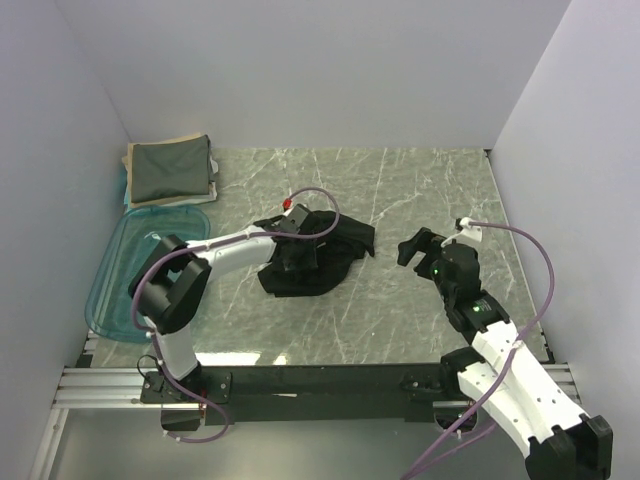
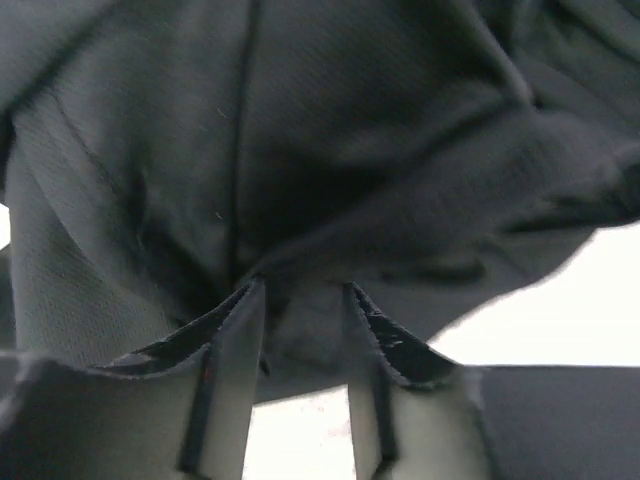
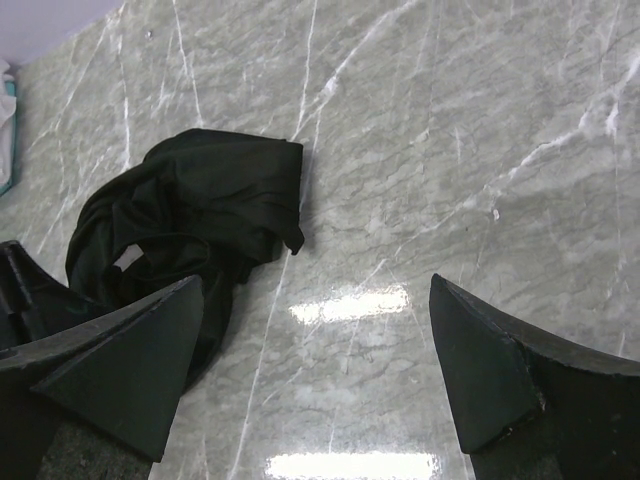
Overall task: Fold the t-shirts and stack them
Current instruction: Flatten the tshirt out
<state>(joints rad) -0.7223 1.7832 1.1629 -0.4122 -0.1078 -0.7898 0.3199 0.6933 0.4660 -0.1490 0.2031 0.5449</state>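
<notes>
My left gripper (image 2: 302,292), arm stretched low over the table (image 1: 420,180), is closing on a fold of the black t-shirt (image 1: 335,250), which lies crumpled mid-table. My right gripper (image 3: 315,370) hangs spread wide, holding nothing, just right of it. The folded shirts (image 1: 170,170) sit stacked in the far-left corner.

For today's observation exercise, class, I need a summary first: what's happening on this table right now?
The left end effector is closing on a bunch of the crumpled black t-shirt on the table. The right end effector hangs open beside it, holding nothing. Folded shirts sit stacked in the far left corner, beyond a clear blue tub.
</notes>
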